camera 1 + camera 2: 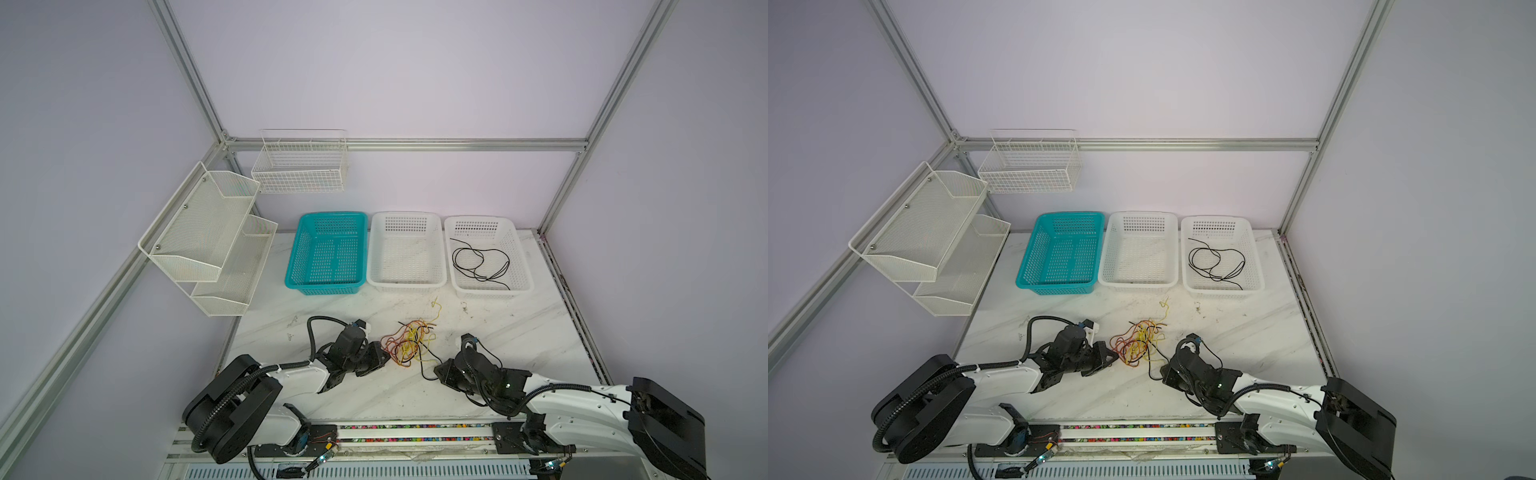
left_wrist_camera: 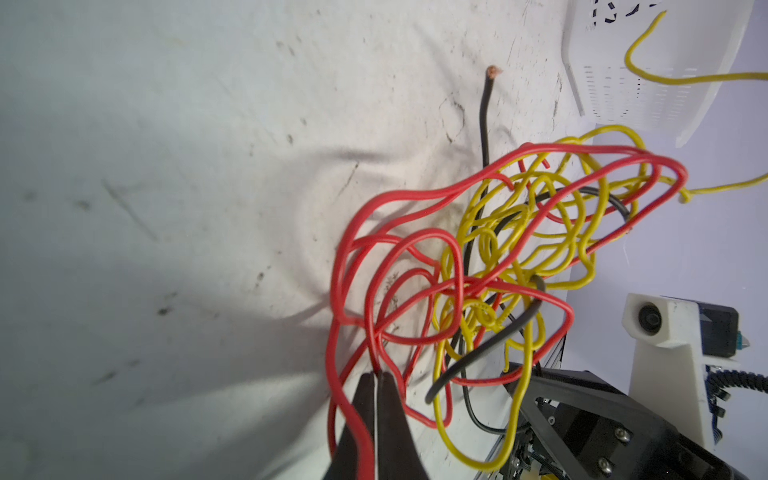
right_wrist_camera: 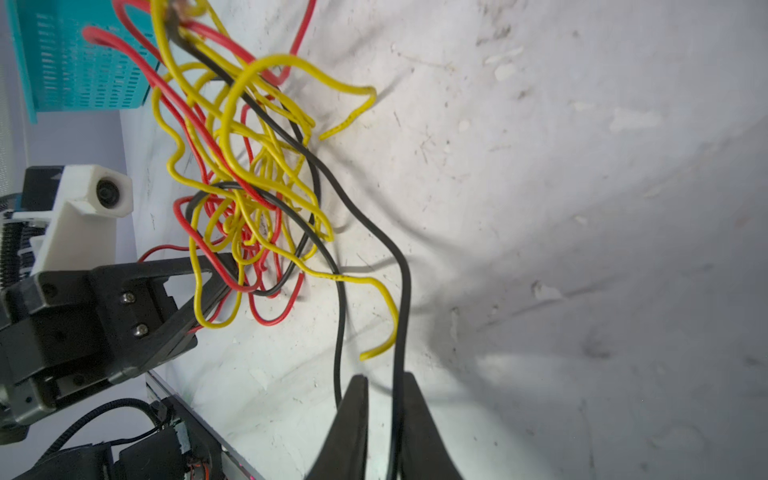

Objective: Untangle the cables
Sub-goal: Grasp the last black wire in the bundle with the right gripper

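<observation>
Cables [image 1: 409, 343] form one tangle near three baskets [image 1: 406, 214]; left gripper [image 2: 376, 376] clamps one red cable [image 2: 415, 195], right gripper [image 3: 384, 378] is closing on one black cable [image 3: 406, 299].

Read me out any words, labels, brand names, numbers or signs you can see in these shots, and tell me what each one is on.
No text can be read in any view.
On the thin yellow cable: tiny dark marks along its sleeve in the right wrist view, too small to read.
On the teal plastic basket, the middle white plastic basket and the right white plastic basket: no label or brand shows.
</observation>
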